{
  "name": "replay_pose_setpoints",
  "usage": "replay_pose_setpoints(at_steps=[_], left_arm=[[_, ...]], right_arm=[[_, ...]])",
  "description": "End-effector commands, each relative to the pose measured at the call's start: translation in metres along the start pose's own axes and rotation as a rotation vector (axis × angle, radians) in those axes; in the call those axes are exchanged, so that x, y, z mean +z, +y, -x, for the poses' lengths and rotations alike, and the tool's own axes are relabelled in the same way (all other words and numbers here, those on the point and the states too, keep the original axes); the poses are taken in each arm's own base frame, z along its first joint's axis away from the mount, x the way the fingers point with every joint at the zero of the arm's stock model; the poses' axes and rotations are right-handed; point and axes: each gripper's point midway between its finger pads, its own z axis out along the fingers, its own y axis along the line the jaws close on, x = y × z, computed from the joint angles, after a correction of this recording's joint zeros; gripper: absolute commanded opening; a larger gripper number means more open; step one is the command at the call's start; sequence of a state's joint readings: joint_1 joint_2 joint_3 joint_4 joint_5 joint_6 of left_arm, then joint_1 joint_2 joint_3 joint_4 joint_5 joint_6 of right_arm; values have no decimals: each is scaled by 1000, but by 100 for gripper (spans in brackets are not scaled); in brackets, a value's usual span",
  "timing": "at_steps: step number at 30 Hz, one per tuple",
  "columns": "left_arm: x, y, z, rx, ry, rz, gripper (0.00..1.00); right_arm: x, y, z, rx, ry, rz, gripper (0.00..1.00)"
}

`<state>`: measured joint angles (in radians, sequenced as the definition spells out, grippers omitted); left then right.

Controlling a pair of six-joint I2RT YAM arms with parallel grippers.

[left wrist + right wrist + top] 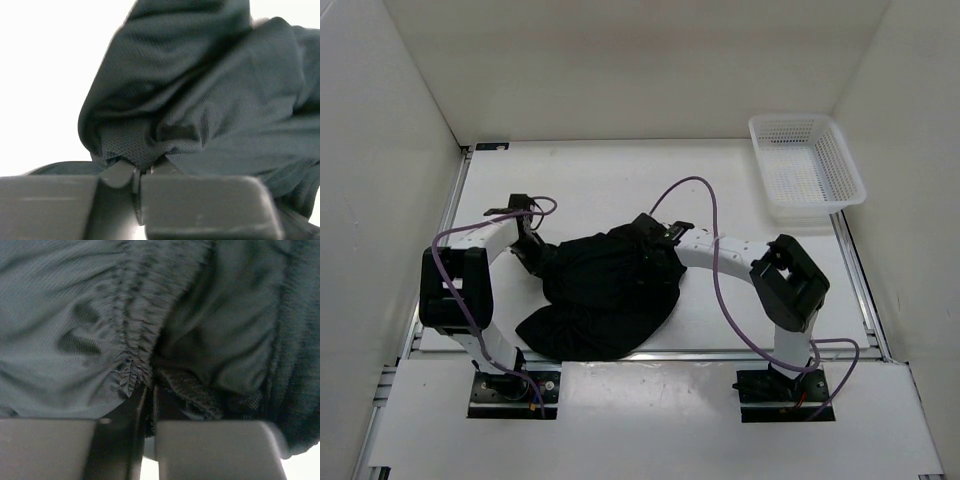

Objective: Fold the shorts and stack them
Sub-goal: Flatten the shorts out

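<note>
The black shorts [605, 295] lie bunched in the middle of the table, between my two arms. My left gripper [533, 252] is at their left edge and is shut on a fold of the black mesh fabric [200, 100]; its fingertips [120, 172] pinch the cloth. My right gripper [655, 240] is at their upper right and is shut on the gathered waistband [135, 355], which fills the right wrist view. The drawstring does not show.
A white plastic mesh basket [807, 165] stands at the back right. White walls close the table at the back and both sides. My arm bases [510, 385] sit at the near edge, with purple cables looping over the arms.
</note>
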<state>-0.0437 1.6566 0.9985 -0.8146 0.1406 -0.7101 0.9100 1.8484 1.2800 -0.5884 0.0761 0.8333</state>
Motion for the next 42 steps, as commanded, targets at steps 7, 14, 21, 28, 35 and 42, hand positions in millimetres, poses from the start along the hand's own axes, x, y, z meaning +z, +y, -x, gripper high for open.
replay_pose_setpoints(at_steps=[7,14,21,28,35,42], left_arm=[[-95,-83,74,84,-216,-185,10],[-288,-155,125,195,-550,-402,10],[-373,-148,92,254,-681,-622,10],[-409,-114,53,251,-817,-604,10],[-406,-118,53,275,-814,-587,10],[-296,-169,134,342,-678,-452,31]], right_arm=[[-101,-11,137,51,-364,41,0],[-293,-17,247,69,-780,257,0],[-398,-35,205,11,-1009,340,0],[-447,-50,160,41,-1104,407,0],[-445,-55,158,80,-1111,377,0],[-356,-76,210,119,-1045,153,0]])
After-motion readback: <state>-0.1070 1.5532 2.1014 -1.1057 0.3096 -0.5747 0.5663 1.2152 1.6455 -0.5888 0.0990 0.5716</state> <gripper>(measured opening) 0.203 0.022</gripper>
